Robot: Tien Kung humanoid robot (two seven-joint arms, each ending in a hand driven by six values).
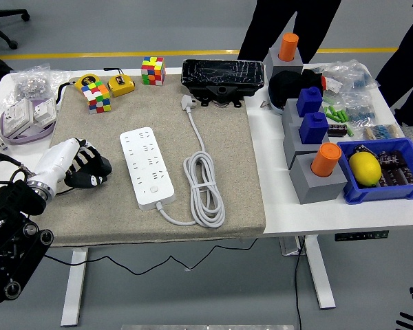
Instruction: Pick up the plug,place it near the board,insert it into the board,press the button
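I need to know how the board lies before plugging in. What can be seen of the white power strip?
The white power strip is a long, flat, plastic-looking bar with rows of sockets on top and a small button near its close end. It lies flat on the beige mat, slightly angled. Its white cable leaves the near end, coils beside it, and runs to the unplugged plug. Nothing grips it.
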